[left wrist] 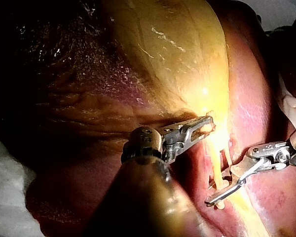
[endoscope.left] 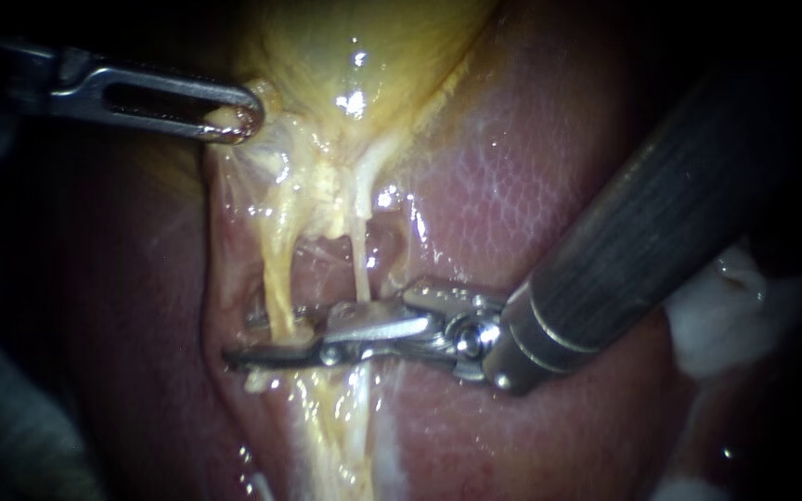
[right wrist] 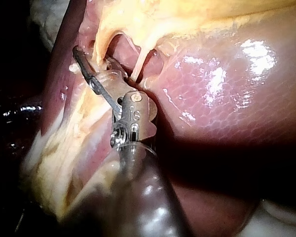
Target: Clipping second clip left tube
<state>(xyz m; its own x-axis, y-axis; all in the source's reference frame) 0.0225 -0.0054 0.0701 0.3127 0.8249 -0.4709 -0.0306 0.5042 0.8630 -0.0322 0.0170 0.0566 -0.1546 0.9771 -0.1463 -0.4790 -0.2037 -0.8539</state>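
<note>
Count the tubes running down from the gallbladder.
2, below the gallbladder. The left tube lies between the open jaws of the right instrument; the thinner right tube runs beside it. Others may be hidden.

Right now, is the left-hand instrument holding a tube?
No, my left instrument is shut on the gallbladder edge, above the left tube and right tube.

We see the light strongest around the jaws of our right instrument [endoscope.left: 252, 339] and on the gallbladder [endoscope.left: 355, 56], with white glare on the wet liver [endoscope.left: 512, 186] beside them. Behind our left instrument [endoscope.left: 239, 125], and beside both shafts, deep shadow swallows everything.
</note>
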